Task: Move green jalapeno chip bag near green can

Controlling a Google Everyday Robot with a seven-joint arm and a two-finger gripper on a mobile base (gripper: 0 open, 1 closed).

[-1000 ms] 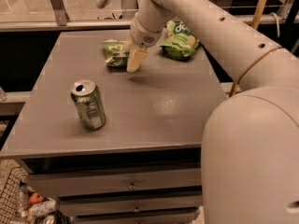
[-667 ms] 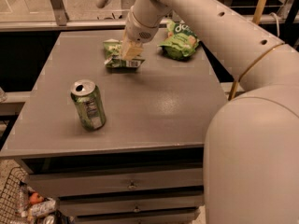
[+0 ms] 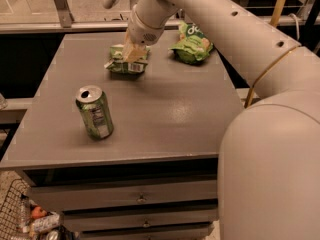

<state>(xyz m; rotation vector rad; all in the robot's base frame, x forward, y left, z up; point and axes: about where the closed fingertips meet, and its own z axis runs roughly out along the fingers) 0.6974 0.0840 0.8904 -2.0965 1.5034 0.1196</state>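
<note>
The green jalapeno chip bag (image 3: 124,65), small and wrinkly with a white barcode strip, lies on the grey table (image 3: 175,114) at the back, left of centre. My gripper (image 3: 133,52) is right on top of the bag, reaching down from the arm at the upper right and hiding the bag's upper middle. The green can (image 3: 95,112), with a silver top and white label panel, stands upright at the front left of the table, well apart from the bag.
A puffier, brighter green bag with white lettering (image 3: 193,45) lies at the back right of the table. My arm crosses the right side of the view. Drawers (image 3: 142,199) sit under the tabletop. A wire basket with small items (image 3: 30,221) is at the lower left.
My gripper has moved left, from the right edge of the jalapeno bag to directly over it. The can and the other bag have not moved.
</note>
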